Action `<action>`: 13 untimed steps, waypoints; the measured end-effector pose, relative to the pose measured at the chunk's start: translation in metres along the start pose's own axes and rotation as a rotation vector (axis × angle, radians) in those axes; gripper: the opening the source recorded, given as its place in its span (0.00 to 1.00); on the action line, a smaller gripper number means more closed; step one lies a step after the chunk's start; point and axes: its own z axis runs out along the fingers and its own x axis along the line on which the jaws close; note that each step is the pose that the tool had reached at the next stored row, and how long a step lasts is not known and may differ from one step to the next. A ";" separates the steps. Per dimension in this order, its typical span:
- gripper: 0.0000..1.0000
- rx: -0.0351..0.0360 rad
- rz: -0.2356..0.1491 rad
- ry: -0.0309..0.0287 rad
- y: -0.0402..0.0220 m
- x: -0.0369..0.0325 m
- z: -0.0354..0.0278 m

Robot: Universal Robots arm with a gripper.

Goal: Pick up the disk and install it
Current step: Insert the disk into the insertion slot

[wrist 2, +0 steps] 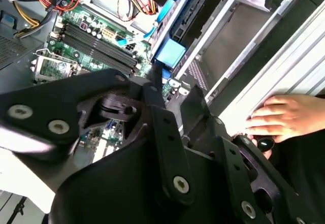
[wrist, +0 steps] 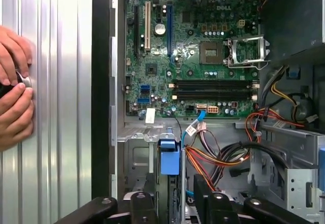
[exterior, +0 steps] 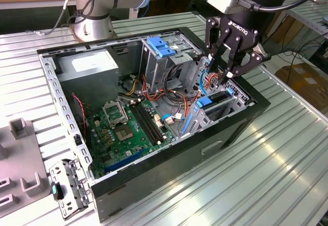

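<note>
The open computer case (exterior: 72,134) lies on the ribbed metal table. The disk (exterior: 218,99) sits edge-on in the low drive bay at the exterior view's right. It shows as a dark slab behind its blue carrier tab (exterior: 204,102) (wrist: 169,158) (wrist 2: 170,54), and its label is hidden. My black gripper (exterior: 220,67) hangs just above that bay, open, with nothing between its fingers. In the first wrist view the fingers (wrist: 144,206) stand to either side of the blue tab, apart from it.
A grey power-supply box (exterior: 87,64), the green motherboard (exterior: 123,128), loose cables (exterior: 177,100) and a tall bay with a blue latch (exterior: 161,46) fill the case. A person's hands (wrist: 12,92) (wrist 2: 284,117) rest on the table beside the case wall. Grey fixtures (exterior: 20,159) lie at the exterior view's left.
</note>
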 end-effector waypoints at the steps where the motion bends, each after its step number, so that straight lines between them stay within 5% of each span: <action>1: 0.36 0.0000 0.000 0.0001 0.0000 0.0000 0.0020; 6: 0.12 0.0000 0.000 0.0001 -0.0004 0.0000 0.0134; 10: 0.11 0.0000 0.000 0.0001 -0.0012 0.0006 0.0244; 13: 0.11 0.0005 0.000 0.0001 -0.0012 0.0005 0.0261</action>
